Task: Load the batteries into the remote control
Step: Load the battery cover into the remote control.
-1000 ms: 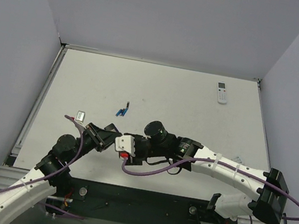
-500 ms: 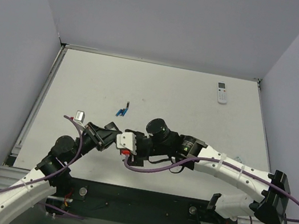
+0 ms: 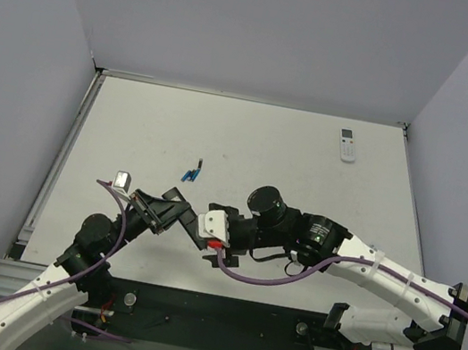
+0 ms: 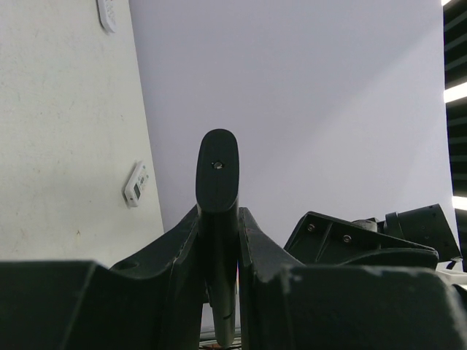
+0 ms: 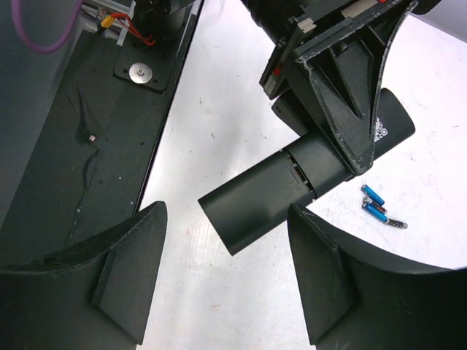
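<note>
My left gripper [image 3: 175, 213] is shut on the slim black remote control [image 5: 292, 182] and holds it above the table; the remote stands edge-on between the jaws in the left wrist view [image 4: 217, 171]. Its plain back, with the seam of the battery cover, faces the right wrist camera. My right gripper [image 5: 226, 211] is open, its fingers either side of the remote's free end and not touching it. It sits just right of the left gripper [image 3: 206, 229]. The batteries [image 3: 191, 172], two bright blue and two dark, lie together on the table beyond the grippers and also show in the right wrist view [image 5: 377, 208].
A small white remote [image 3: 347, 145] lies at the far right of the table and also shows in the left wrist view [image 4: 136, 184]. Another white object [image 4: 107, 13] is at that view's top edge. Grey walls enclose the table [image 3: 265, 153]. A black base strip [image 5: 73, 146] runs along the near edge.
My right arm has drawn back to the right, so its gripper is a little farther from the left gripper. The left gripper still holds the remote, shifted slightly.
</note>
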You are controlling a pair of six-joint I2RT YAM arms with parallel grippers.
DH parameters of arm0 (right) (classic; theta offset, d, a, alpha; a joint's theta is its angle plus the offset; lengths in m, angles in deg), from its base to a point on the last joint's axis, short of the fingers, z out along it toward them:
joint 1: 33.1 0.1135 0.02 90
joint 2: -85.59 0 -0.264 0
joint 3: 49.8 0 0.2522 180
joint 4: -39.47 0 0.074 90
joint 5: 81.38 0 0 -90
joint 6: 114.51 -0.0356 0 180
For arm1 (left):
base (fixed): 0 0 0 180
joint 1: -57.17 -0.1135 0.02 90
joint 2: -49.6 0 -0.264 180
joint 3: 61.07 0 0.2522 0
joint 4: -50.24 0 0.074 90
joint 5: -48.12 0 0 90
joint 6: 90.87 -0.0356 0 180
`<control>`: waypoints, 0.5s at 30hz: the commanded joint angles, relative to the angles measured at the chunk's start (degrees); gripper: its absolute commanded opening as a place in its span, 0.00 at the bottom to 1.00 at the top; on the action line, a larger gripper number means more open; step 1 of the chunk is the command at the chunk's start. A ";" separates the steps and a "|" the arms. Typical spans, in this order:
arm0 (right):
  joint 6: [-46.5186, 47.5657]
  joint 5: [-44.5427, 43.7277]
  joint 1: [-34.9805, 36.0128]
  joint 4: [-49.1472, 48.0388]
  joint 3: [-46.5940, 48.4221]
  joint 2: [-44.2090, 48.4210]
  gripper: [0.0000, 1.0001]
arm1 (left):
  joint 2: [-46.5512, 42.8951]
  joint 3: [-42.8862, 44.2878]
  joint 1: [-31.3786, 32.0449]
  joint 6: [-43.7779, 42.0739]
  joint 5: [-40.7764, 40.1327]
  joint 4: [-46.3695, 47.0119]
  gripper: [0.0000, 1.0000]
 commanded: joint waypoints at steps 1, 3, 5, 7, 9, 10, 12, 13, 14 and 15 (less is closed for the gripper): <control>3.59 0.79 0.98 3.28 1.76 1.89 0.61 | 0.15 0.22 0.20 0.38 1.11 4.55 0.00; 5.17 0.00 0.98 4.60 2.10 1.71 0.60 | 0.15 0.39 0.11 0.21 1.64 4.46 0.00; 6.84 -0.18 1.06 6.27 2.54 1.01 0.58 | 0.41 0.48 0.20 0.03 2.16 4.20 0.00; 7.20 -0.62 1.06 6.89 2.98 0.13 0.54 | 0.59 0.57 0.11 -0.23 2.52 4.11 0.00; 7.72 -1.05 1.15 7.24 3.25 -0.48 0.51 | 0.85 0.75 0.20 -0.23 2.78 4.02 0.00; 7.81 -1.23 1.33 7.24 3.42 -0.75 0.51 | 0.94 0.92 0.20 -0.41 2.87 4.11 0.00; 8.51 -1.76 1.68 7.24 3.69 -1.19 0.49 | 1.29 1.19 0.20 -0.59 3.31 3.85 0.00; 8.78 -2.28 2.03 7.33 3.86 -1.36 0.49 | 1.55 1.36 0.20 -0.85 3.40 3.85 0.00; 9.04 -2.55 2.20 7.24 3.95 -1.45 0.48 | 1.82 1.36 0.20 -0.85 3.57 3.85 0.00; 9.39 -2.73 2.47 7.24 4.13 -1.54 0.48 | 2.34 1.54 0.20 -0.94 3.83 4.02 0.00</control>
